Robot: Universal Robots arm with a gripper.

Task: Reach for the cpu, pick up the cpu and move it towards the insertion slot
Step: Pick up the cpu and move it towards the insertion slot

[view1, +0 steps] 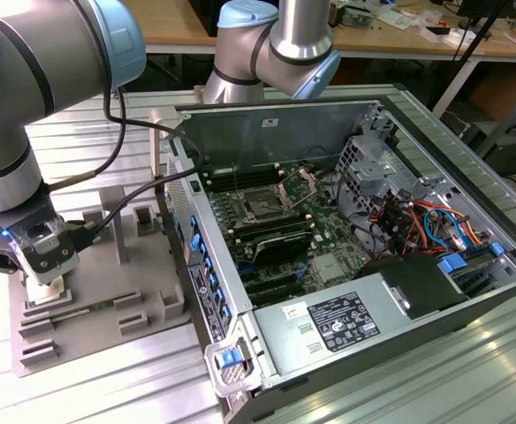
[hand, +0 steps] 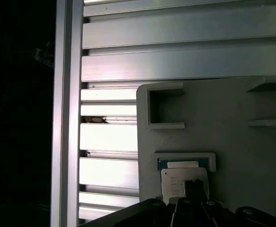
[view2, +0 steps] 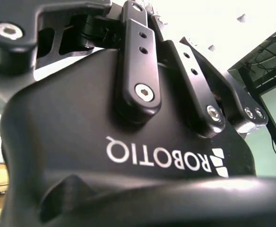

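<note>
The pincer [view1: 48, 283] sits directly over the cpu [hand: 178, 182] in the grey fixture's [hand: 232, 132] recess. Whether it is clamped cannot be told.

obstacle: case wall [view1: 207, 265] between fixture [view1: 125, 274] and insertion slot [view1: 262, 208] | free: case open above

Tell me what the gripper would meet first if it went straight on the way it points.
Most likely the small flat silver-white square cpu, lying on the grey plastic fixture block right beneath the gripper; whether they already touch is unclear.
</note>
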